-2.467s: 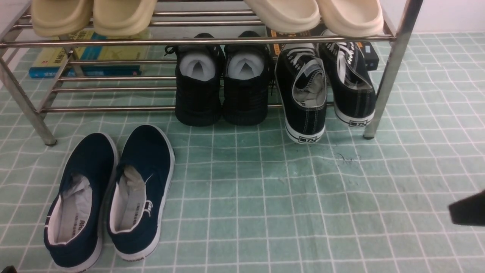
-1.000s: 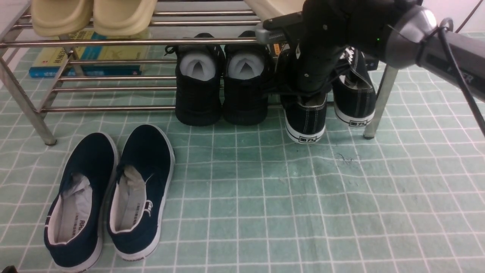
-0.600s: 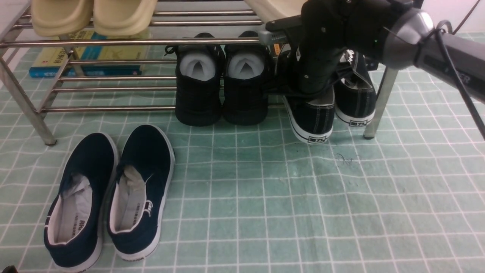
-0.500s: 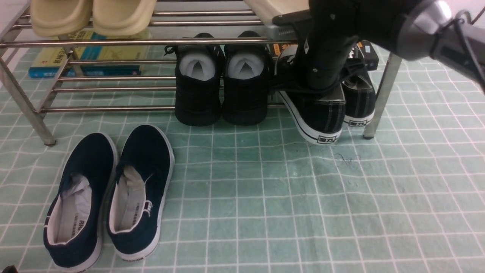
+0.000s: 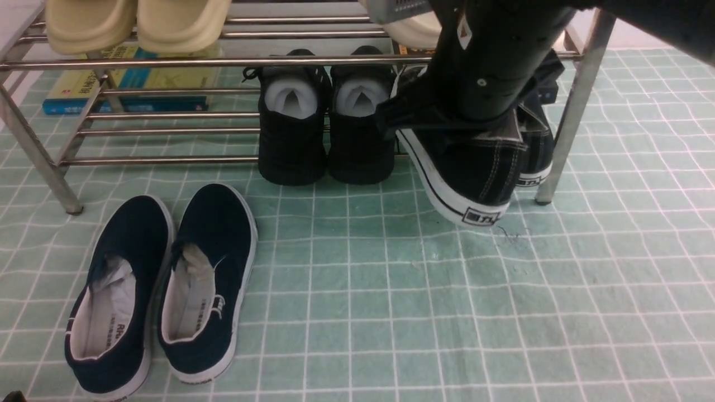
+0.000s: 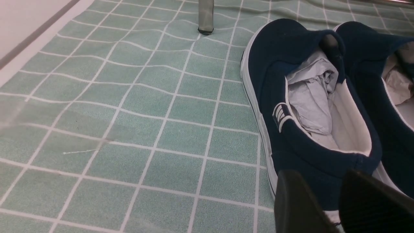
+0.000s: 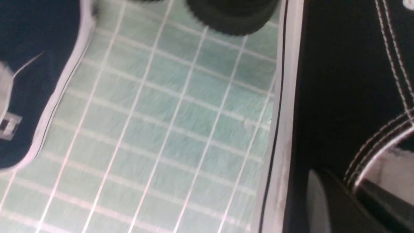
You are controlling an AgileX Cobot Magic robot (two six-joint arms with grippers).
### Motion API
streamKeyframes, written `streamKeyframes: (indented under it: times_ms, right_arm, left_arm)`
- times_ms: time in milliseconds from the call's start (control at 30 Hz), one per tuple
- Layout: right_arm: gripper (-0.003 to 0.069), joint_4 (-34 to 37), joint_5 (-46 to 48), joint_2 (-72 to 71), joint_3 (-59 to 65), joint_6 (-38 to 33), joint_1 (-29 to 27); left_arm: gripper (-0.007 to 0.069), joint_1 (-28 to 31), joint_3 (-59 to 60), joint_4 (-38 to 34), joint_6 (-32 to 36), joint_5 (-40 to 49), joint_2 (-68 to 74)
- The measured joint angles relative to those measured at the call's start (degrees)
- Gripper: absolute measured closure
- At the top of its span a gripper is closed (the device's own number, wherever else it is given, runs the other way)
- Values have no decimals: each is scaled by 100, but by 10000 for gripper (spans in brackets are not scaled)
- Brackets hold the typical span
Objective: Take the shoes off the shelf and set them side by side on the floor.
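My right pincer (image 5: 481,118) is pinched on the collar of one black canvas sneaker (image 5: 475,173), coming down on it from above. The sneaker hangs under the pincer, tilted, with its white heel out in front of the shelf (image 5: 575,100) and just inside the shelf's front corner leg. In the right wrist view one of my fingers (image 7: 323,207) lies against the black canvas beside the white stitching, and the sneaker's white sole edge runs alongside the pale green floor (image 5: 391,290).

The second sneaker (image 5: 537,153) sits on the shelf's lower tier, right against that same leg, behind the one I hold.

My left pincer (image 6: 338,210) is well away from the shelf's lower tier. Its fingers (image 6: 297,207) stand apart with nothing between them, close to the heel of the nearer navy slip-on (image 6: 310,97), which stands on the floor in front of the shelf.

My own right arm covers much. The held sneaker's toe and laces are hidden, so I cannot tell whether the toe touches the shelf's bars, nor whether the heel is clear of the floor. Of the second sneaker only the heel and a strip of its side show. The right wrist view is blurred, and my other finger there is cut off at the frame's edge.
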Motion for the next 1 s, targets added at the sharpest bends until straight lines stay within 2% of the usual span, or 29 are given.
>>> streamKeyframes:
  times_ms: [167,267,467,567,700,1000]
  right_arm:
    - [644,0,0,-545,708,567,554]
    - [640,-70,0,-933,1321,1216,1084]
    - [634,-465,-73,-1129,2178,2334,1609]
    - [631,-809,-246,-1047,2621,2850,1632]
    - [622,-1189,-621,-824,2823,3184,1600]
    - [612,-1377,-1731,-434,2852,3245,996]
  left_arm:
    - [385,0,0,5,0,0,0]
    - [385,0,0,11,0,0,0]
    - [384,0,0,44,0,0,0]
    - [383,0,2,118,0,0,0]
    - [383,0,2,222,0,5,0]
    - [383,0,2,255,0,10,0]
